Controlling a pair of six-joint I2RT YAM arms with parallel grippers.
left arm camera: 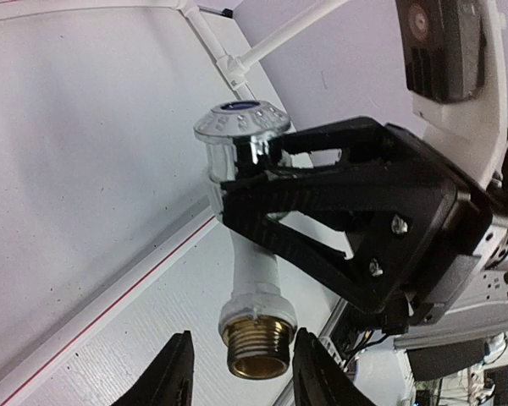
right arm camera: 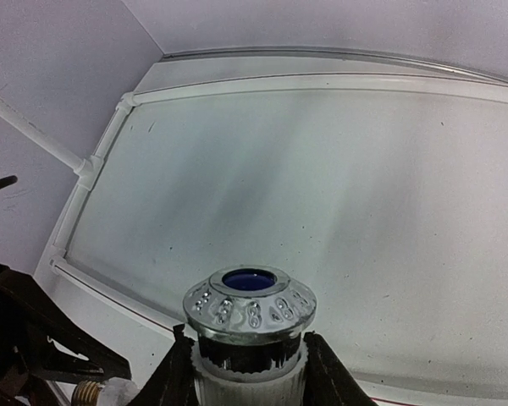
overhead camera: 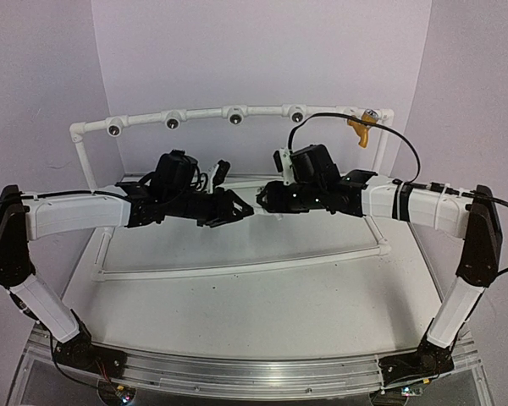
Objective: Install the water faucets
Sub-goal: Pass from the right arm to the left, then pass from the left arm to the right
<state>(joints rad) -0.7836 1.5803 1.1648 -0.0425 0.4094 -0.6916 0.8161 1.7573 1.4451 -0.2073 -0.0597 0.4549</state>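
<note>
1. Top external view: the white pipe frame (overhead camera: 203,112) carries four dark round sockets (overhead camera: 173,123) along its rear rail, and none of them holds a tap. At the frame's right rear corner the yellow-orange plastic faucet (overhead camera: 361,128) hangs from the rail and looks installed. I judge one of two done.
2. In front of the frame's rear rail, about mid-span, the left end effector (left arm camera: 241,376) has its fingers either side of the brass threaded end of the white plastic faucet with a chrome cap (left arm camera: 254,271). I cannot tell whether they have pinched it.
3. The right end effector (right arm camera: 247,376) is clamped on that faucet's ribbed white body just under the cap, holding it in the air above the tabletop (overhead camera: 237,296).
4. What is left, as I judge it, is carrying the white faucet to a socket and seating it.
5. Inside the frame the tabletop gives open room. The arms meet nose to nose, the rear rail lies close behind, and a black cable (overhead camera: 389,131) loops near the yellow-orange faucet.
</note>
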